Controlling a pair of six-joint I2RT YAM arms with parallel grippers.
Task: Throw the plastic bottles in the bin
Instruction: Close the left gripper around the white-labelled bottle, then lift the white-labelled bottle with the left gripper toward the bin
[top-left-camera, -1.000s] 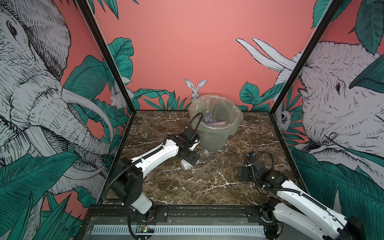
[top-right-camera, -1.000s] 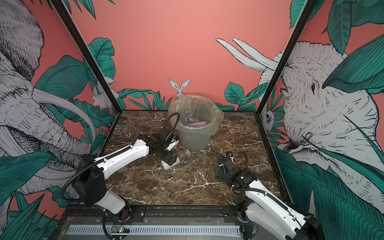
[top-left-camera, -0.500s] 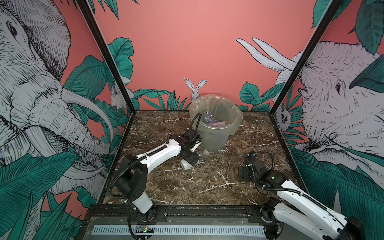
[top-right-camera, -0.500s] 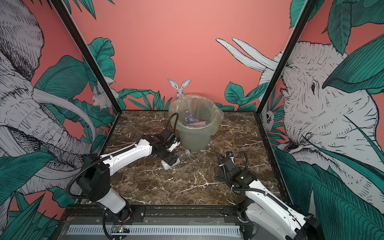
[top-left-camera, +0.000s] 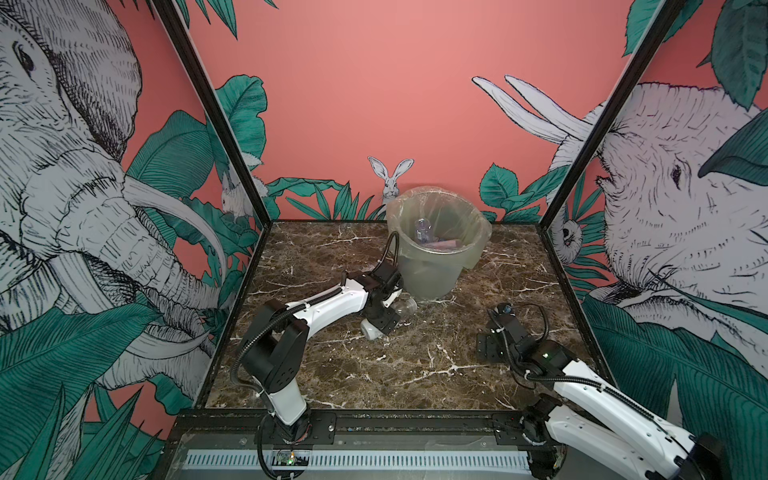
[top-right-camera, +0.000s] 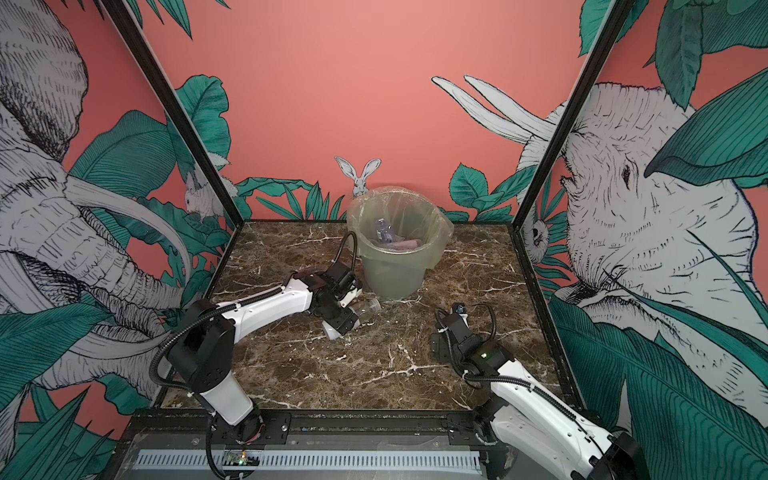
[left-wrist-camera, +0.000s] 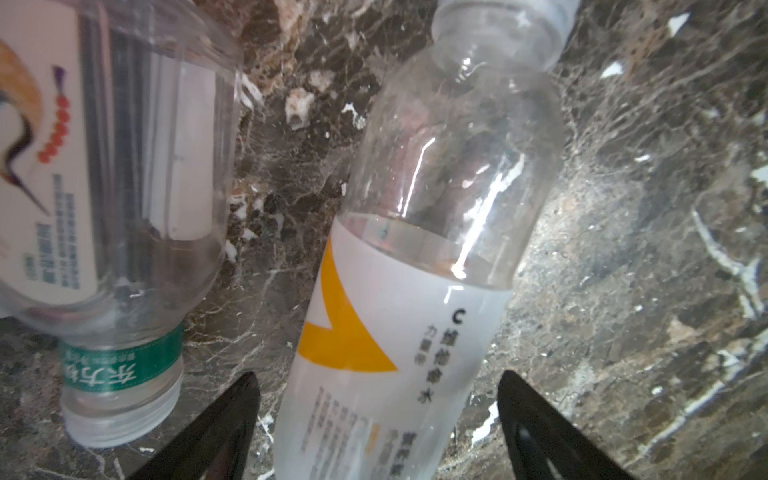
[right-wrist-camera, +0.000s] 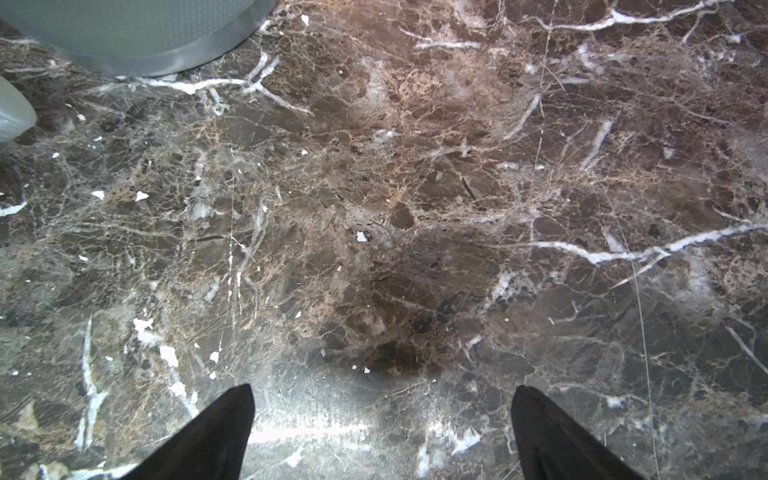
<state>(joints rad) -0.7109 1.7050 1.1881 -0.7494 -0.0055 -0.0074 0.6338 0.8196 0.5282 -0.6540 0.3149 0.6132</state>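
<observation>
bottles (top-left-camera: 405, 307) on the marble table (top-left-camera: 332, 374): two of them, lying close side by side but not touching. they're right at the foot of the bin (top-left-camera: 432, 274) (top-right-camera: 390, 274), about 7 o'clock from it in both top views. left gripper (top-left-camera: 384, 322) (top-right-camera: 340, 321) (left-wrist-camera: 374, 380) is down over them. the left wrist view shows its black fingers (left-wrist-camera: 224, 432) spread wide on either side of the yellow-label bottle (left-wrist-camera: 415, 291), with a small gap on each side, so it's straddling the bottle without gripping it. green-band bottle (left-wrist-camera: 120, 365) lies just beside that one, outside the fingers. right gripper (top-left-camera: 486, 347) (top-right-camera: 440, 345) (right-wrist-camera: 382, 390) sits low at roughly 5 o'clock from the bin, well apart from it. its fingers are wide apart with only bare marble between them. a few bottles in the bin (top-left-camera: 428, 237) show through the clear bag liner (top-left-camera: 476, 249).
</observation>
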